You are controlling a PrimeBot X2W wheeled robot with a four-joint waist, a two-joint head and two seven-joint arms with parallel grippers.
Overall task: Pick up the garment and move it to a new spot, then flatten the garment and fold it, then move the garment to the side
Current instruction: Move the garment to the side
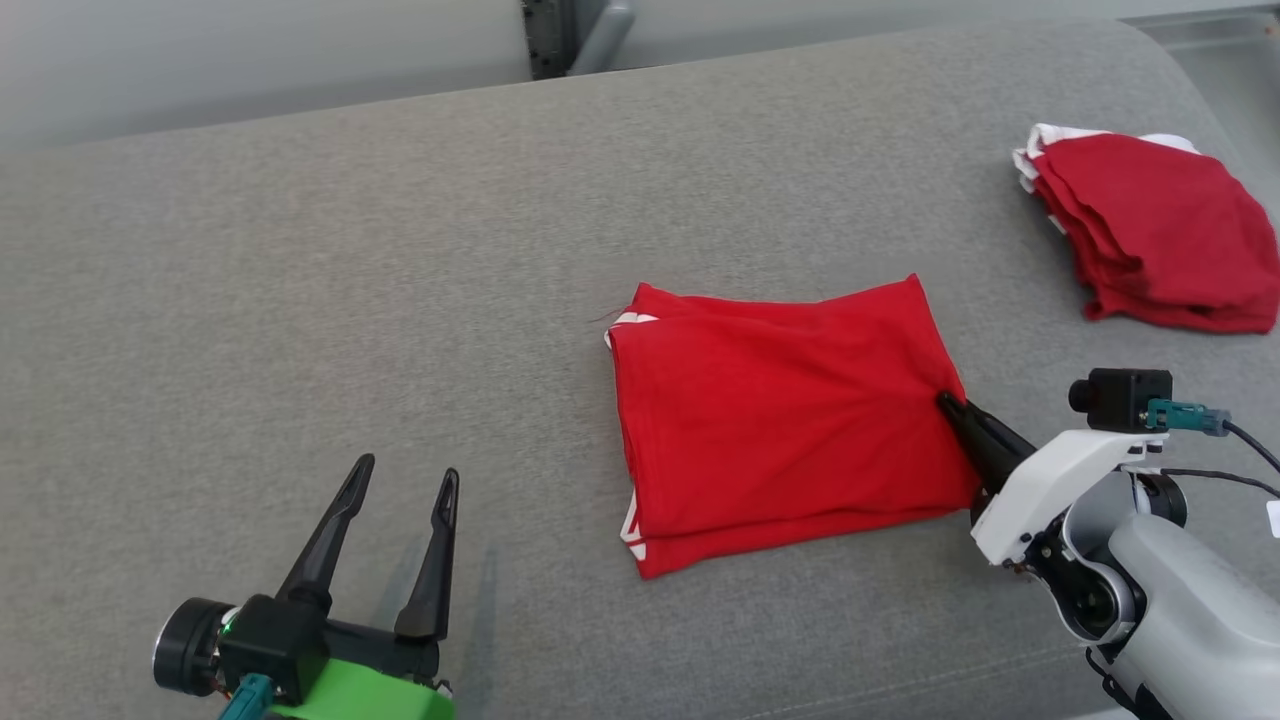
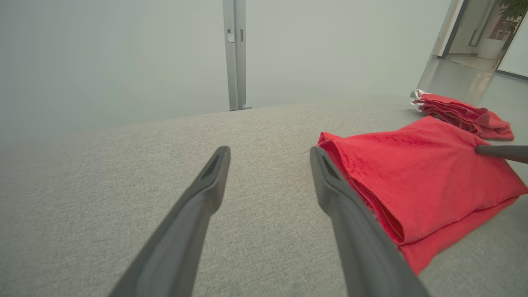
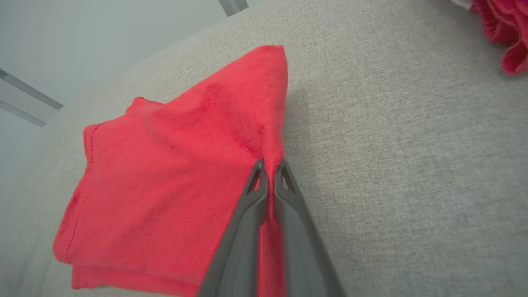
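A folded red garment (image 1: pixel 790 420) (image 2: pixel 420 177) (image 3: pixel 165 185) lies on a grey cloth surface (image 1: pixel 400 300), a little right of the middle, in a rough rectangle several layers thick. White trim shows at the two corners of its left edge, and the stacked folds are plain along that edge in the left wrist view.

The right gripper (image 1: pixel 950 403) (image 3: pixel 271 165) reaches in from the near right and meets the garment at its right edge, about halfway along. Its two dark fingers are pressed together with a thin ridge of red cloth caught between them. The fabric draws up into a slight crease towards the tips, as the right wrist view shows. The right side of the garment, with its far corner, is lifted off the surface. A small black camera (image 1: pixel 1120 397) sits on the white wrist behind those fingers.

At the near left, the left gripper (image 1: pixel 408 468) (image 2: pixel 270 150) has its fingers spread wide, pointing away from the robot, with nothing between them. It is well apart from the garment. Its fingers are held above the surface.

At the far right, near the edge of the surface, sits a pile (image 1: pixel 1160 235) (image 2: pixel 462 115) (image 3: pixel 505 33) of other red garments with white showing at its far side, well apart from the folded one. Beyond the far edge stands a pale wall with a grey upright post (image 1: pixel 548 35) (image 2: pixel 235 53).
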